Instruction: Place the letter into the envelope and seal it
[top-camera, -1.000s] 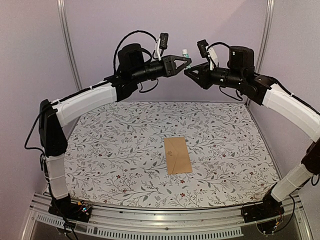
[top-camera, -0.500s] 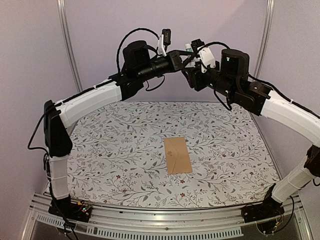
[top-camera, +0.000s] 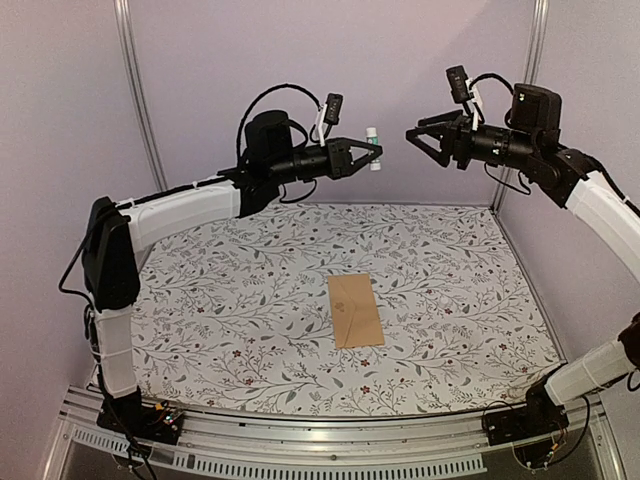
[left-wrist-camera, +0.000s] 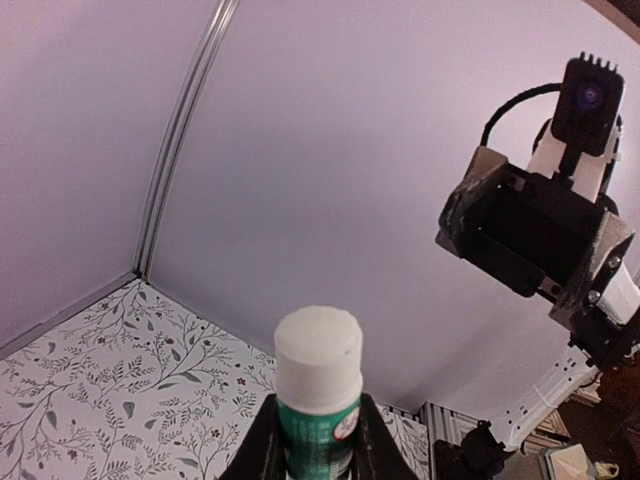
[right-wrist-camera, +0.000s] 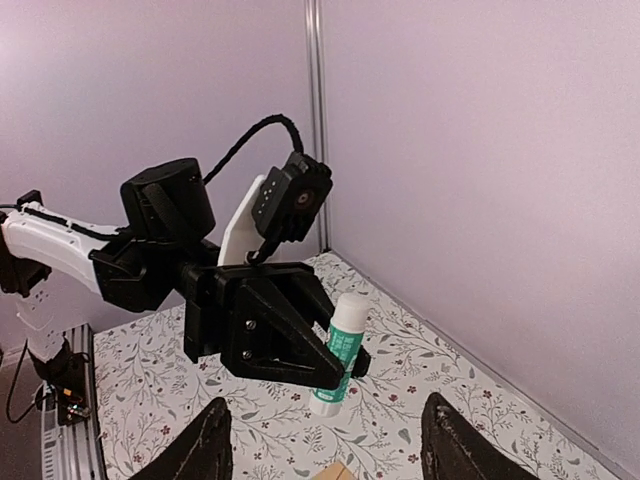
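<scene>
The tan envelope lies flat on the flowered table, flap side up, near the middle. The letter is out of view. High above the table's far side, my left gripper is shut on a green-and-white glue stick, which stands upright between its fingers. The left wrist view shows the stick's white end poking up from the jaws. My right gripper hangs open a short way to the right of the stick, empty and pointing at it. In the right wrist view the glue stick shows between my spread fingers.
The flowered tablecloth covers the table. Purple walls with metal corner posts close in the back and sides. An aluminium rail runs along the near edge by the arm bases.
My right gripper has opened and pulled back to the right, away from the glue stick. The left gripper has kept its hold on the stick and dropped a little.
</scene>
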